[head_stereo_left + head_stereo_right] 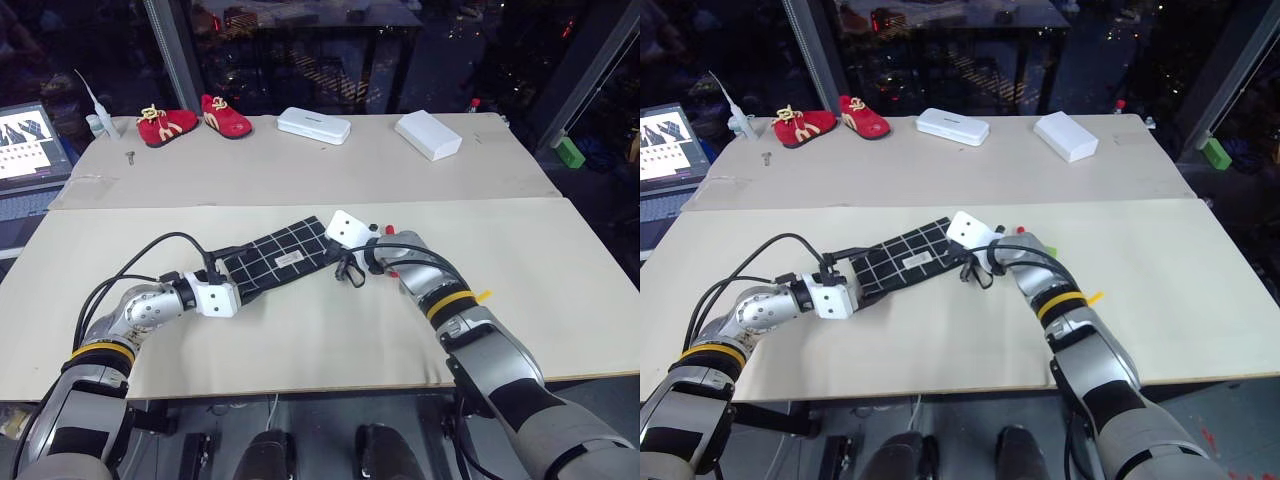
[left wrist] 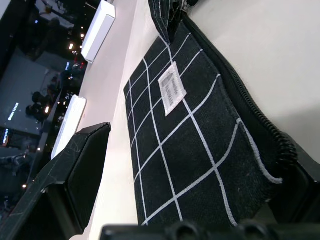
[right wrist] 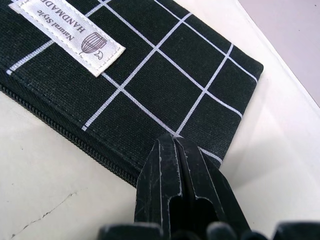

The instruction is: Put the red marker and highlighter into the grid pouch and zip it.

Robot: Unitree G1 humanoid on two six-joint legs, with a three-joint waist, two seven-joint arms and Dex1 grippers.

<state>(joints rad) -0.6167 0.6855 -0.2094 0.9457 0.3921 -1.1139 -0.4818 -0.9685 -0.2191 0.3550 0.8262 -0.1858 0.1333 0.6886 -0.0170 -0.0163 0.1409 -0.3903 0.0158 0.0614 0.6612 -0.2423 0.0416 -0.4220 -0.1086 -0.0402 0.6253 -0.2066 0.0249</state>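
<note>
Partly behind both arms: grid pouch ends

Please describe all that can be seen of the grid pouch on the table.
The grid pouch is flat black fabric with thin white grid lines and a small white label. It lies slanted on the pale table. A black zipper runs along one long edge. The right gripper, shut, pinches one corner; the left gripper straddles the opposite end.

White label on my grid pouch, seen past my right gripper: "Natural Style", "HANDMADE" (end cut off), small drum-like logo. Other print unreadable.
</note>
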